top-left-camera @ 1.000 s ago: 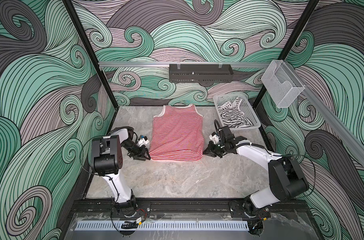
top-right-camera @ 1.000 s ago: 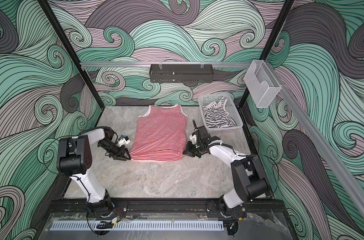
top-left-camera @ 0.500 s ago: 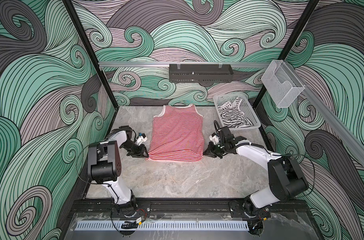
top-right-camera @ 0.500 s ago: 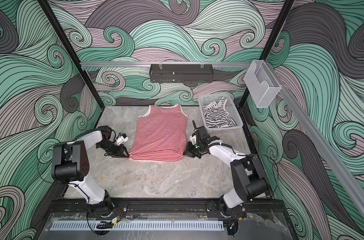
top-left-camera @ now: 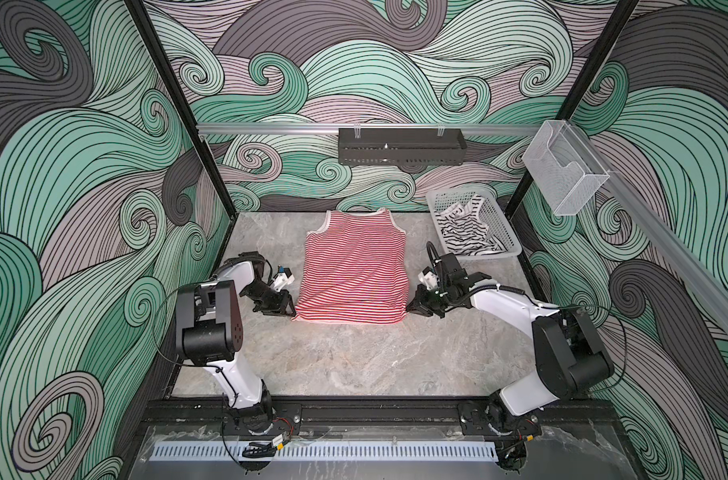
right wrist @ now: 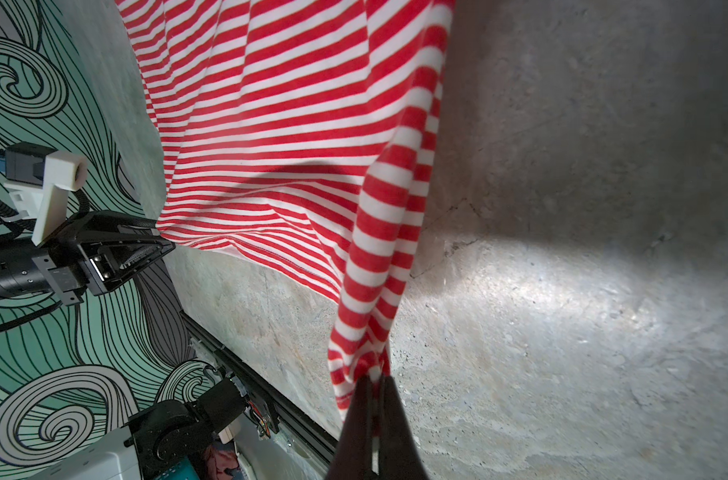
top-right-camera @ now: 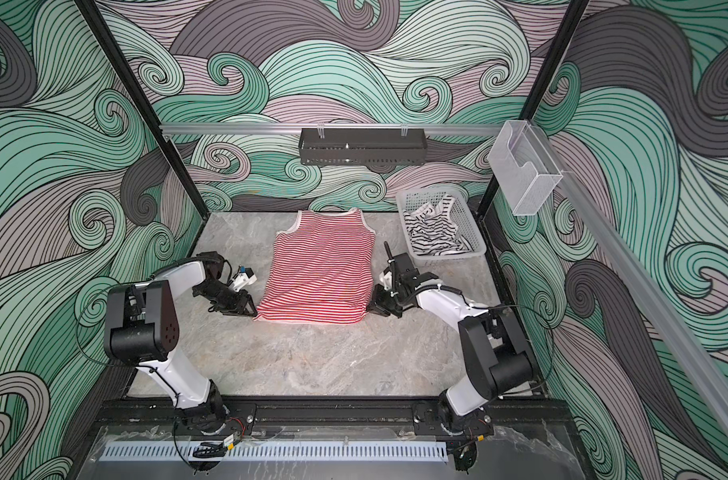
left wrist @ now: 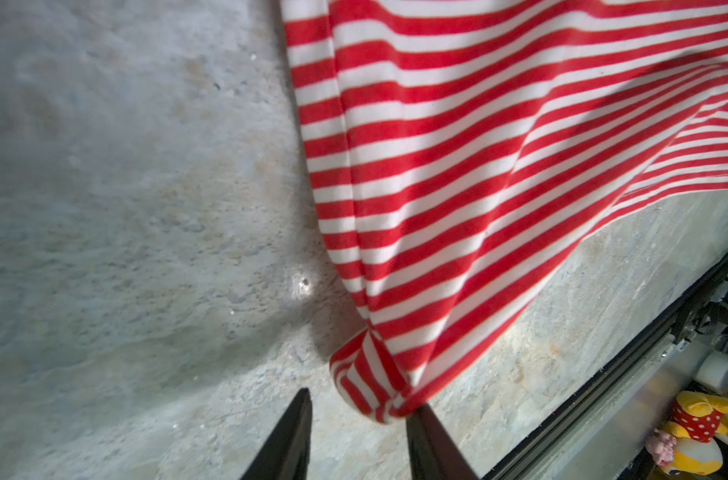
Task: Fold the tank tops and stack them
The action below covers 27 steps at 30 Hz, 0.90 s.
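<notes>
Since a second ago the near-left hem corner of the red-and-white tank top (top-left-camera: 354, 270) is lying slightly farther out on the worktop (top-left-camera: 354, 365). We are holding our left end effector (left wrist: 363, 399) parted (corner brushing one fingertip, unclamped); our right end effector (right wrist: 375, 380) is pinching the opposite corner. The black-striped tank top (top-left-camera: 464, 232) is lying in the basket (top-left-camera: 501, 224).

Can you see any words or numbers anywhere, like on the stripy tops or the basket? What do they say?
None: no word, number or sign can be read in any view.
The red-and-white striped tank top: stripes only, no print or label showing.
The black-striped tank top and the white basket: no text showing.
</notes>
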Motion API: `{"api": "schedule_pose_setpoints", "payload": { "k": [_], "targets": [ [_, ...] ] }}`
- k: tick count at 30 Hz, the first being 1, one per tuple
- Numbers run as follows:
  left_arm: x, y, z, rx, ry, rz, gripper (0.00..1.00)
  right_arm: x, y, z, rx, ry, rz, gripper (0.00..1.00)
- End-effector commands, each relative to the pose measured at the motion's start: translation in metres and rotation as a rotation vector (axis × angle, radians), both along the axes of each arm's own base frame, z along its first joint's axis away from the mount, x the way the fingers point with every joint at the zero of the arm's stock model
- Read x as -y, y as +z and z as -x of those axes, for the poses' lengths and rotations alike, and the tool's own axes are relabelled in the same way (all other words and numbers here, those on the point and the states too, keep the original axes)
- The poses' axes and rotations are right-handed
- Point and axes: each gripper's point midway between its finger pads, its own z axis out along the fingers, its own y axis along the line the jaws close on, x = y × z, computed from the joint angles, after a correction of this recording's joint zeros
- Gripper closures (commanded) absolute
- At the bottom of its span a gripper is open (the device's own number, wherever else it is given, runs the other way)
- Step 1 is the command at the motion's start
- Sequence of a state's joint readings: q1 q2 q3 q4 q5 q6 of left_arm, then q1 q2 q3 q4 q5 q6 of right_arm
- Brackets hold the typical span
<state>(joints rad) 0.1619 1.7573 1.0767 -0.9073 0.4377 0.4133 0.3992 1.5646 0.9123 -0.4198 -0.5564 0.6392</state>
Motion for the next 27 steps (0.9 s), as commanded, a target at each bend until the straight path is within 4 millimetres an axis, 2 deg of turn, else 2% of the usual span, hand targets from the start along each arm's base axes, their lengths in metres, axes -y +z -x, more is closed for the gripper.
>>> {"api": "schedule_pose_setpoints", "payload": {
  "k": [1, 6, 12, 19, 27],
  "targets": [
    [0.004, -0.007, 0.001, -0.024, -0.02, 0.012, 0.63, -0.001, 0.001, -0.005, 0.012, -0.002, 0.007, 1.0],
    [0.013, -0.01, 0.004, -0.033, -0.066, 0.019, 0.65, -0.001, 0.001, -0.006, 0.012, -0.006, 0.008, 1.0],
    [0.011, -0.015, 0.003, -0.035, -0.077, -0.009, 0.68, 0.001, 0.003, -0.006, 0.012, -0.01, 0.011, 1.0],
    [0.009, -0.007, 0.005, -0.017, -0.079, -0.028, 0.76, 0.003, 0.001, -0.006, 0.014, -0.014, 0.011, 1.0],
    [0.011, 0.006, 0.009, -0.011, -0.096, -0.019, 0.75, 0.002, 0.001, -0.008, 0.016, -0.016, 0.008, 1.0]
  ]
}}
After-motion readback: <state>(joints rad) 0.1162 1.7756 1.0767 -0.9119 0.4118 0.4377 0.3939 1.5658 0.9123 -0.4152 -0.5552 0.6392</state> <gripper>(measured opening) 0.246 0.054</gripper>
